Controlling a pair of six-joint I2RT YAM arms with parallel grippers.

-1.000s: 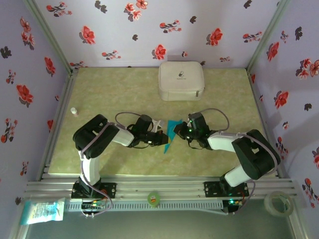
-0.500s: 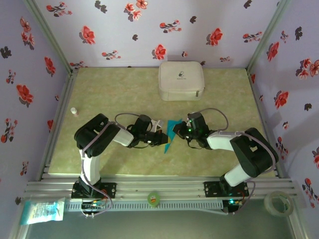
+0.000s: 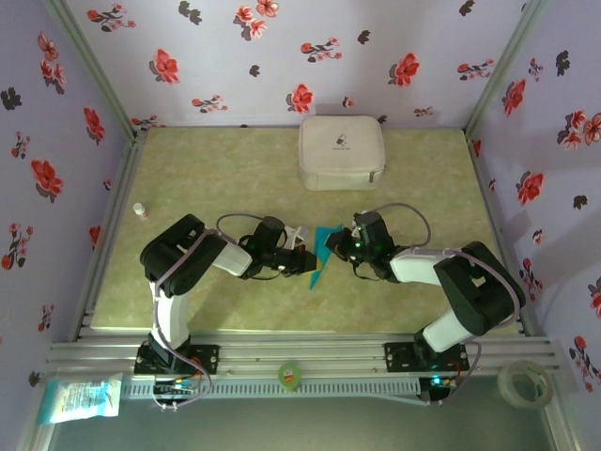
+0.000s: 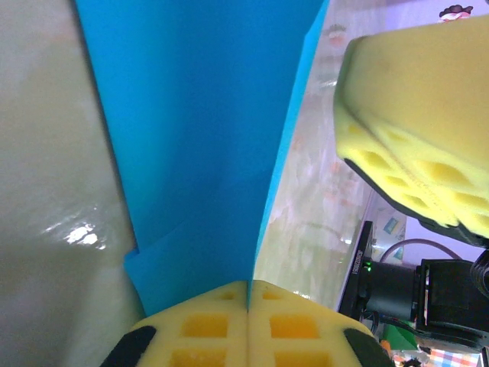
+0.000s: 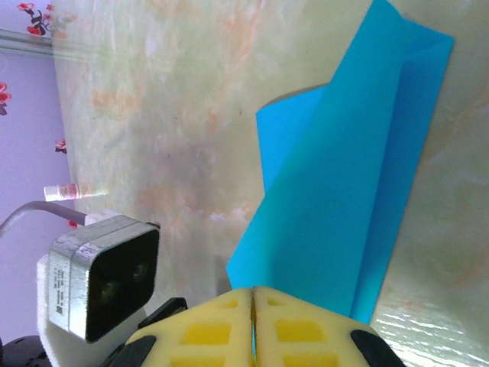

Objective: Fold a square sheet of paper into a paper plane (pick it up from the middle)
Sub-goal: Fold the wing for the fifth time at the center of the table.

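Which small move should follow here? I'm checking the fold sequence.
Probably press the crease flat against the table. Both tools, the left tool and right tool, are shut on the folded blue paper from opposite sides, and in the right wrist view one flap stands raised off the tabletop.

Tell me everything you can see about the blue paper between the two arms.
The blue paper is thin, plain, bright turquoise, already folded into a narrow pointed shape with layered flaps and a sharp crease. It sits at the middle of the green table, its point toward the near edge. The left gripper and the right gripper are each shut on an edge of it with yellow foam pads.
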